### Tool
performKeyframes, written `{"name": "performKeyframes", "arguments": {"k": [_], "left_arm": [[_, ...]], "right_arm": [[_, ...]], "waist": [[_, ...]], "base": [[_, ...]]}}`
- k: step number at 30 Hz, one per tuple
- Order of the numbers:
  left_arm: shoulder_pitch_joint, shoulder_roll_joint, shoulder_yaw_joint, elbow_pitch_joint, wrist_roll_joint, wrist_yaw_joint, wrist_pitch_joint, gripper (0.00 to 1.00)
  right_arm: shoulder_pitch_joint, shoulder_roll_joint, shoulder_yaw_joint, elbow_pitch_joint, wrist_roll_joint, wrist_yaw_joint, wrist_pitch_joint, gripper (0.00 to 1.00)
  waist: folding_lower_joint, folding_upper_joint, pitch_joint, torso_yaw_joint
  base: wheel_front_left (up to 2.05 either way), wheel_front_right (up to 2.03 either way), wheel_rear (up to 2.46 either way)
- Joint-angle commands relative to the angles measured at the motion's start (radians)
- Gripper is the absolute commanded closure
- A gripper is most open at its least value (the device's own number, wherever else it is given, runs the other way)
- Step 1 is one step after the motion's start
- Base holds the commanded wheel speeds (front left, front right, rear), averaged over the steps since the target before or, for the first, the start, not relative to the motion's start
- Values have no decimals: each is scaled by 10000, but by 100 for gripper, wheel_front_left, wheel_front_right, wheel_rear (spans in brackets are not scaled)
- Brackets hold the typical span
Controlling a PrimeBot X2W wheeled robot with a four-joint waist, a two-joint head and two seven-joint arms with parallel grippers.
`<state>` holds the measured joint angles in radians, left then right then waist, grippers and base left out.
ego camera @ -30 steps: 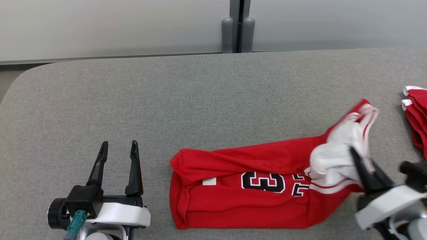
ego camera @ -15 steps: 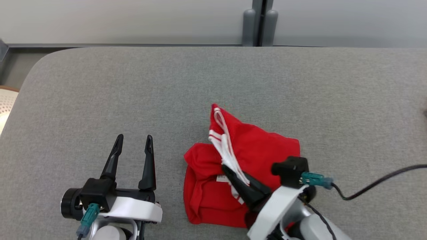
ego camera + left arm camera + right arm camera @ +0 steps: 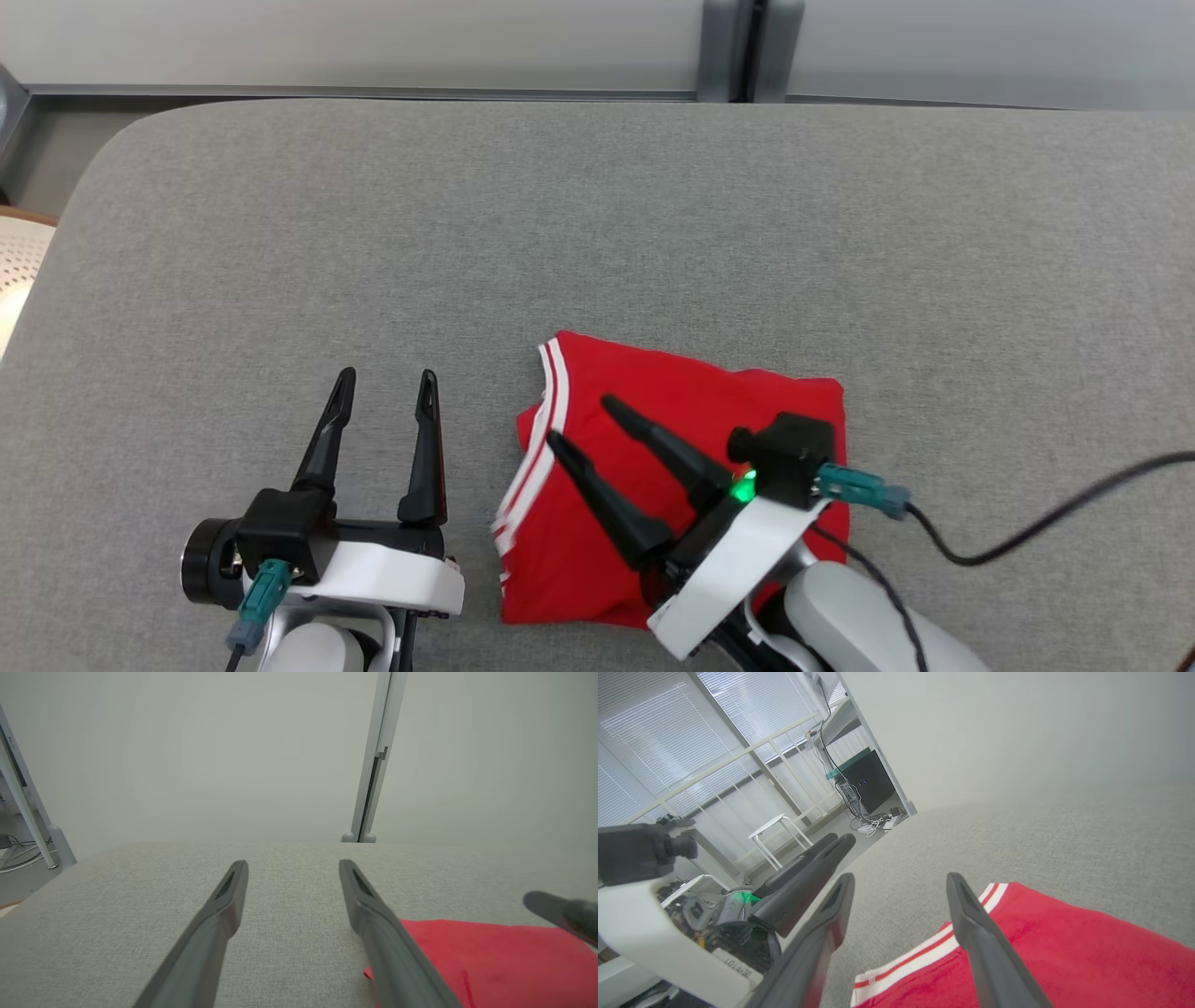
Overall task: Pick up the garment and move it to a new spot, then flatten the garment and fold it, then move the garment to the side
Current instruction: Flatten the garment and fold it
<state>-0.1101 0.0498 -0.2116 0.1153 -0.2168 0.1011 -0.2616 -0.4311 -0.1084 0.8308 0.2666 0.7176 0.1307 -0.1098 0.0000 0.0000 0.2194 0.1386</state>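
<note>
The garment (image 3: 672,383) is red and lies folded into a compact, roughly square packet on the grey bench (image 3: 597,205), close to the near edge and about midway along the stretch in view. White stripes (image 3: 532,457) run down the packet's left edge.

The right gripper (image 3: 579,420) sits over the garment, reaching in from the near edge and slanting towards the far left corner. Its fingers are spread wide and grip nothing. In the right wrist view one finger (image 3: 971,924) lies over the striped edge and the other (image 3: 822,933) over bare bench just beside it; whether either tip touches the cloth cannot be told. A small green light (image 3: 744,487) glows at the base of the fingers, and a black cable (image 3: 1027,541) trails from the wrist towards the right.

The left gripper (image 3: 387,373) is just to the left of the garment, near the near edge, pointing at the far edge. Its fingers are spread too, with only bare bench between them, and they are clear of the cloth. In the left wrist view the garment's corner (image 3: 490,961) shows beside the right-hand finger.

A pale wall with a grey post (image 3: 747,47) stands behind the far edge.
</note>
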Motion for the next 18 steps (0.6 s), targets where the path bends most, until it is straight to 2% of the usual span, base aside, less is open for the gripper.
{"name": "performKeyframes", "arguments": {"k": [1,3,7,12,18], "left_arm": [[-135,23,26,43,9,37,-43,0],[-187,26,43,90,72,24,-43,0],[-126,28,172,161,155,46,-43,0],[44,149,387,271,165,-17,-43,0],[348,345,652,334,99,-76,-43,0]], "right_arm": [[-140,-129,18,-111,19,0,-196,0],[-290,-490,-186,-485,88,0,-873,0],[-41,-1118,-1286,-807,-184,0,-1353,0],[909,-1865,-3399,-1100,-854,0,-1517,0],[2431,-2227,-5689,-1121,-1767,0,-1550,0]], "waist": [[0,0,0,-61],[0,0,-34,-217],[0,0,-171,-469],[0,0,-395,-746],[0,0,-775,-1016]], "base": [[0,0,0],[0,0,0],[0,0,0],[0,0,0],[0,0,0]]}}
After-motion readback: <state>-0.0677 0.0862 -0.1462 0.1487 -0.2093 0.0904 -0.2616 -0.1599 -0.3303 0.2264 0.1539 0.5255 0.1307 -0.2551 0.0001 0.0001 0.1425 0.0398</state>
